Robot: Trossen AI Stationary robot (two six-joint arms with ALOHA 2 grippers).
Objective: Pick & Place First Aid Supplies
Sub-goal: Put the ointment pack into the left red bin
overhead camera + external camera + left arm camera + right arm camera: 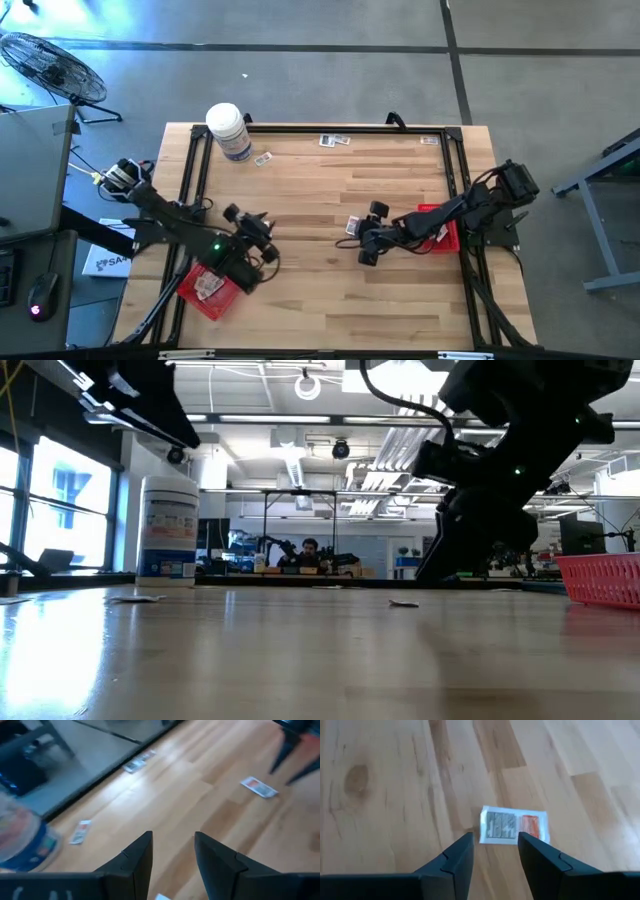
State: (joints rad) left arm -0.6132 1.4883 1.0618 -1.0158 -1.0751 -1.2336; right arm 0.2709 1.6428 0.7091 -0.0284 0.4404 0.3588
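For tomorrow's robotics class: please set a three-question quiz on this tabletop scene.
1. True or false: the right claw has a packet lying flat on the table just ahead of its fingers.
2. Which stands at the table's far left corner? A) white jar B) fan C) mouse
3. Fill in: the left claw is near a red ____.

Key: 1 true; 2 A; 3 tray.

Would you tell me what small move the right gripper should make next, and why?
Probably ease the right gripper forward and down so its open fingers straddle the packet, then close. The packet lies flat on the table just beyond the fingertips, not yet between them, so nothing is gripped.
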